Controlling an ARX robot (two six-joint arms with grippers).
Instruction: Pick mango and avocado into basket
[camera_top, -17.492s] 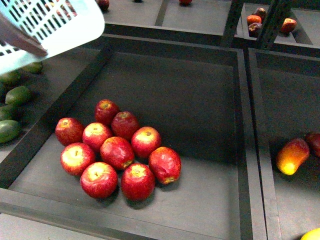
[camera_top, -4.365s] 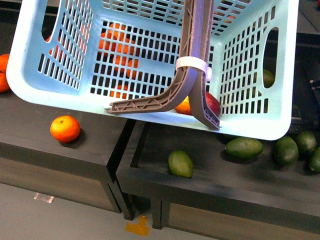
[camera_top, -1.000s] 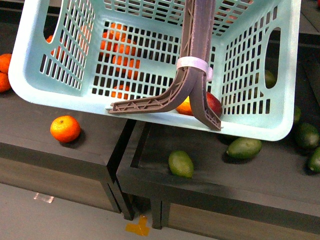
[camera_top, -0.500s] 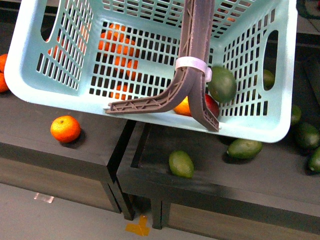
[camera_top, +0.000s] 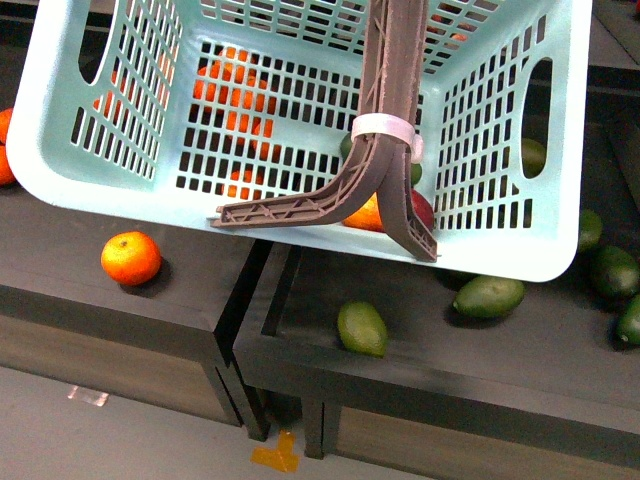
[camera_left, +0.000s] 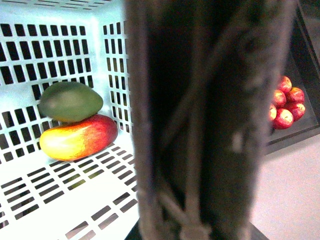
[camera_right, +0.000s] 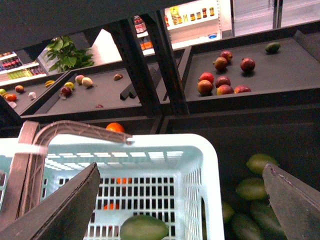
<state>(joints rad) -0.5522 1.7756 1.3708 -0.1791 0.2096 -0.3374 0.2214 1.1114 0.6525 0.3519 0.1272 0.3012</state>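
Right wrist view shows the right pincer (camera_right: 181, 170) with its two dark fingers (camera_right: 55, 210) spread wide and nothing held between them. Past them lies the pale rim of the basket (camera_right: 150, 142), and down inside it the avocado (camera_right: 144, 227) rests on the slotted floor. The left pincer itself cannot be made out in any picture, so whether it is spread or pressed together cannot be told. Its wrist view is filled by the blurred brown-grey handles (camera_top: 395, 70) close in front of the camera.

Beside the handles, that same view shows the avocado lying beside the mango (camera_left: 77, 137), the two touching, both tucked against a slotted wall of the basket. In the front view the basket hangs tilted above the produce, with the handles bound together by a white tie (camera_top: 383, 128). The red and orange mango sits in the basket's near right corner, partly hidden behind the handles.

Below, on the left, a dark table (camera_top: 60, 275) carries a single orange (camera_top: 131, 257), and more of them show through the basket's slots. To the right, loose avocados (camera_top: 488, 296) lie scattered in a neighbouring dark bin (camera_top: 430, 355). Red apples (camera_left: 285, 102) sit in a cluster well apart.
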